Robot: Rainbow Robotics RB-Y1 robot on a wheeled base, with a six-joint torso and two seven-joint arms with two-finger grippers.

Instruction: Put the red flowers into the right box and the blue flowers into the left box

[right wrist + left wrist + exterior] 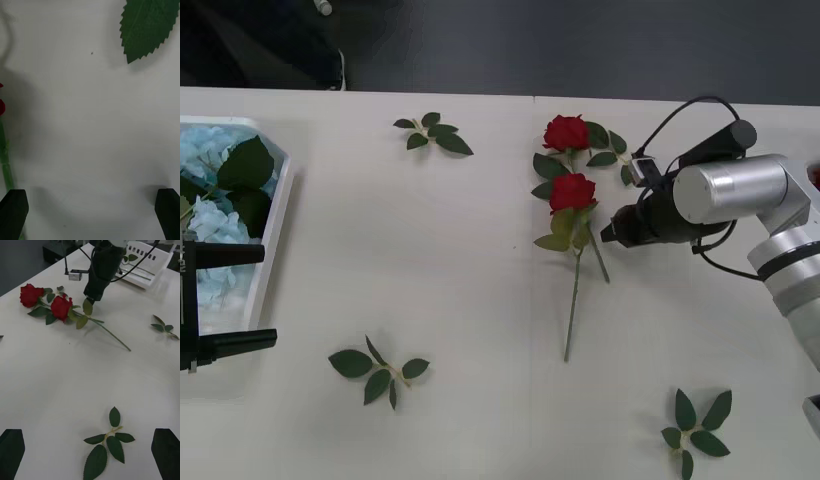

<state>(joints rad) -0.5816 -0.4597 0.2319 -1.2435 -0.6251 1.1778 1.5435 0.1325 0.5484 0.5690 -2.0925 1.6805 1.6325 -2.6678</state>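
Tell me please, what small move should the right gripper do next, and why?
Probably draw back, fingers open, from the stem of the nearer red flower. The right gripper is low over the table, right beside that stem, fingers open and holding nothing. Two red flowers lie outside any box. The left gripper waits open at the left box.

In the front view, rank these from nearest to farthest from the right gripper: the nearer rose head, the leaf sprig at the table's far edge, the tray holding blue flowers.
Measured from the right gripper, which is open beside the roses:
1. The nearer rose head, just to its left.
2. The leaf sprig, farther left, toward the table's far edge.
3. The tray with the blue flowers, at the far left, by the left gripper.
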